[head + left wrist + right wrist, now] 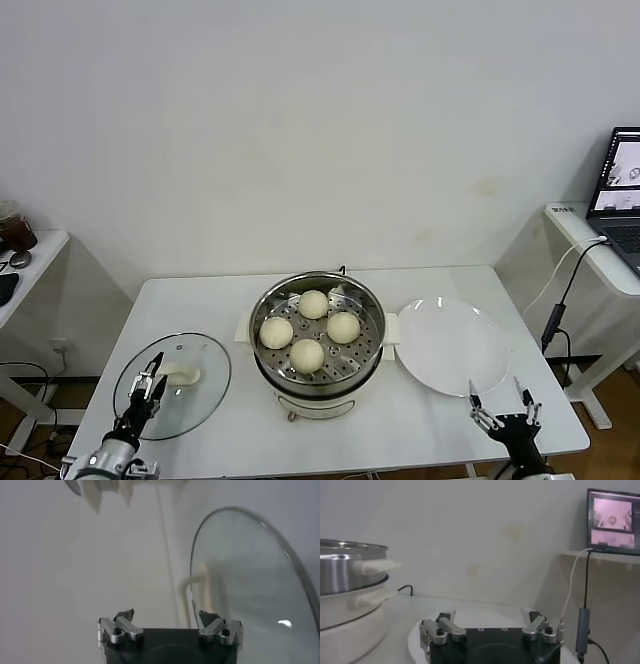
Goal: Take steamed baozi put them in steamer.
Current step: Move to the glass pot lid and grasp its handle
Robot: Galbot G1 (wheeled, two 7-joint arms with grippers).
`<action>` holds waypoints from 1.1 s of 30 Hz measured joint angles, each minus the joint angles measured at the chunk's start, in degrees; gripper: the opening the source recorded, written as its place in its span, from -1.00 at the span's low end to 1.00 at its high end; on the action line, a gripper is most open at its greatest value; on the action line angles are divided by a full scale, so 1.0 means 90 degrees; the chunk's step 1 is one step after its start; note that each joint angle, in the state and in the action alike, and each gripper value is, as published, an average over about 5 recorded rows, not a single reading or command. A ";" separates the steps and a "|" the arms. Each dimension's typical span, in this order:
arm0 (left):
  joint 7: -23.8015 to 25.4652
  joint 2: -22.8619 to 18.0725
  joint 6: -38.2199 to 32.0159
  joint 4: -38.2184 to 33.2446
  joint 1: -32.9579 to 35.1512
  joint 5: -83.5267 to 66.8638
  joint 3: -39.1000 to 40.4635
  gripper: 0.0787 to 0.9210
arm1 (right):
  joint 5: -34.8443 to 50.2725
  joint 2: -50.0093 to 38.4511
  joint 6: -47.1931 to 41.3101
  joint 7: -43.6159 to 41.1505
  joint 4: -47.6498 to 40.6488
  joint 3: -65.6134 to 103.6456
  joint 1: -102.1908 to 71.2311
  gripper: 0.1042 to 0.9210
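Four cream-white baozi (313, 304) (276, 331) (343, 327) (307, 354) lie on the perforated tray inside the steel steamer (372, 300), which stands mid-table on its white base. My left gripper (150, 385) is open and empty, low over the near left part of the table, above the glass lid (205, 385). In the left wrist view, the left gripper (166, 616) holds nothing. My right gripper (497, 400) is open and empty near the table's front right edge, just in front of the white plate (450, 345). The right wrist view shows the right gripper (490, 614) open, with the steamer (345, 572) off to one side.
The glass lid (250, 580) with its white handle (192, 587) lies left of the steamer. The flat white plate (415, 635) is bare. A laptop (622, 185) with a cable stands on a side desk at the right. Another side table stands at the far left.
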 measured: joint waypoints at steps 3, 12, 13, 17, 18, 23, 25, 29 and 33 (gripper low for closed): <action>0.0033 0.0023 0.0017 0.0155 -0.0218 0.0038 0.0077 0.77 | -0.0018 0.0037 -0.0002 -0.0007 0.0021 -0.0028 -0.0028 0.76; 0.0188 0.0074 0.0042 0.0564 -0.0726 0.0046 0.0286 0.63 | -0.0058 0.0101 -0.0005 -0.0038 0.0067 -0.0075 -0.0072 0.76; 0.0204 0.0074 0.0043 0.0602 -0.0760 0.0043 0.0307 0.55 | -0.0061 0.0105 -0.0006 -0.0042 0.0071 -0.0079 -0.0076 0.76; 0.0271 0.0066 0.0045 0.0697 -0.0841 0.0021 0.0361 0.30 | -0.0070 0.0114 -0.0006 -0.0051 0.0088 -0.0096 -0.0100 0.76; 0.0285 0.0063 0.0046 0.0707 -0.0850 0.0014 0.0365 0.24 | -0.0073 0.0115 -0.0007 -0.0054 0.0095 -0.0101 -0.0108 0.76; 0.0343 0.0053 0.0047 0.0717 -0.0857 -0.0053 0.0371 -0.13 | -0.0099 0.0096 -0.0008 -0.0065 0.0141 -0.0134 -0.0160 0.76; 0.0366 0.0053 0.0045 0.0703 -0.0843 -0.0099 0.0364 -0.27 | -0.0100 0.0084 -0.0008 -0.0067 0.0156 -0.0140 -0.0177 0.76; 0.0380 0.0044 0.0030 0.0629 -0.0791 -0.0211 0.0323 -0.54 | -0.0107 0.0072 0.0002 -0.0073 0.0185 -0.0165 -0.0195 0.76; 0.0382 0.0049 0.0017 0.0492 -0.0702 -0.0351 0.0259 -0.74 | -0.0130 0.0042 0.0041 -0.0095 0.0220 -0.0207 -0.0234 0.76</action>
